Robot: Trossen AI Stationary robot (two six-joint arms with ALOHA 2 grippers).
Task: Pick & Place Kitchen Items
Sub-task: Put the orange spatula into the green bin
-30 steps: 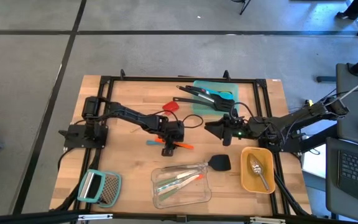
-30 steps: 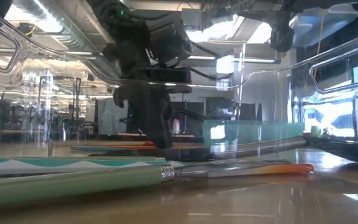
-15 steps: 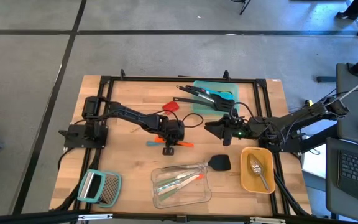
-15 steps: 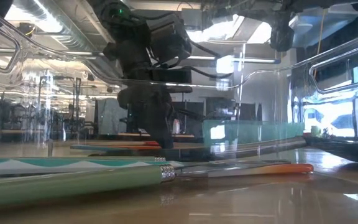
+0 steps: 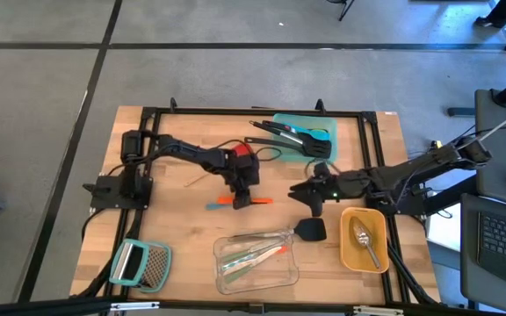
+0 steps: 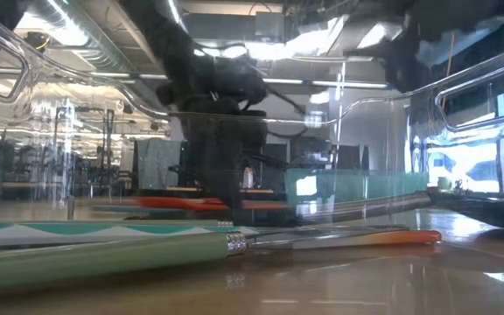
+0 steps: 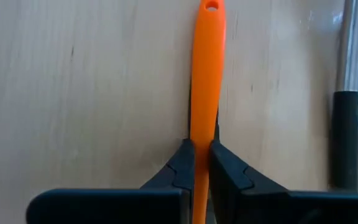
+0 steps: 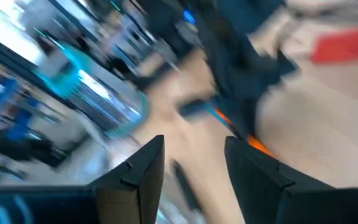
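- Since a second ago: left gripper (image 5: 243, 195) has closed from open onto the orange tool (image 5: 239, 199); it has stayed over the same spot. Right gripper (image 5: 310, 198) has shifted toward the near edge, now just beside the black solid-headed spatula (image 5: 310, 230).
- Left gripper: table centre, fingers (image 7: 182, 168) pinched narrow on the orange tool (image 7: 206, 74), one on each side of its handle. The tool lies flat on the wood, a blue tip (image 5: 213, 206) showing at one end.
- Right gripper: right of centre, jaws standing apart, nothing between them; fingers (image 8: 135, 171) visible in the wrist view, the rest of that view blurred.
- Black solid-headed spatula: head on the table between the clear container (image 5: 255, 263) and the yellow container (image 5: 348, 254).
- Clear container: near edge, centre; holds slim tools (image 5: 255, 254), teal, green and orange-tipped. The low view looks along a green handle (image 6: 103, 258) inside it.
- Yellow container: near right corner; holds a silver spoon (image 5: 365, 239).
- Teal container (image 5: 328, 127): far edge, right of centre; black utensils with steel handles (image 5: 284, 134) lie across it.
- Red spatula (image 5: 241, 150): mostly hidden under the left arm.
- Grater (image 5: 140, 263), teal-handled: near left corner.
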